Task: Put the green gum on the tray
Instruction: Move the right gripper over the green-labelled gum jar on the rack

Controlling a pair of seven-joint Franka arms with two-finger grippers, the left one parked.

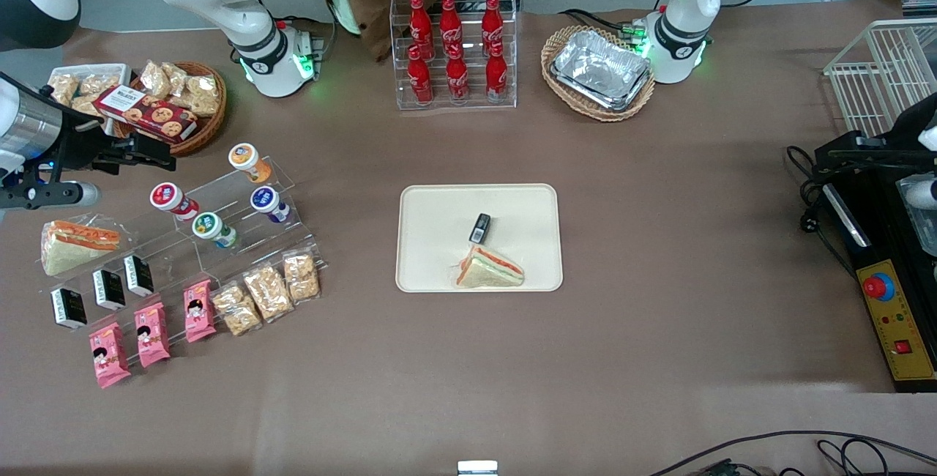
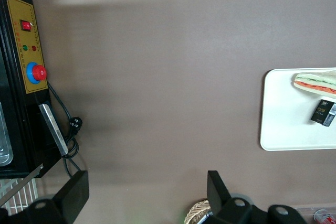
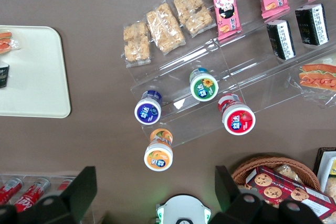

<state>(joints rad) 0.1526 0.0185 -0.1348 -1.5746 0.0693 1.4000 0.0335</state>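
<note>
The green gum (image 1: pixel 208 227) (image 3: pixel 203 86), a small white bottle with a green-rimmed lid, lies on a clear acrylic step stand (image 1: pixel 241 238) toward the working arm's end of the table. The cream tray (image 1: pixel 439 201) (image 3: pixel 31 77) (image 2: pixel 283 124) sits mid-table and holds a wrapped sandwich (image 1: pixel 489 269) and a small black pack (image 1: pixel 480 227). My gripper (image 1: pixel 150 154) (image 3: pixel 155 179) hovers high above the table, close to the cookie basket and farther from the front camera than the green gum. It is open and holds nothing.
Orange-lidded (image 3: pixel 158 153), blue-lidded (image 3: pixel 148 109) and red-lidded (image 3: pixel 239 118) bottles share the stand with the gum. Snack packs (image 1: pixel 267 291), pink bars (image 1: pixel 154 333) and a sandwich (image 1: pixel 77 242) lie around it. A cola rack (image 1: pixel 454 51) and foil trays (image 1: pixel 600 69) stand farther back.
</note>
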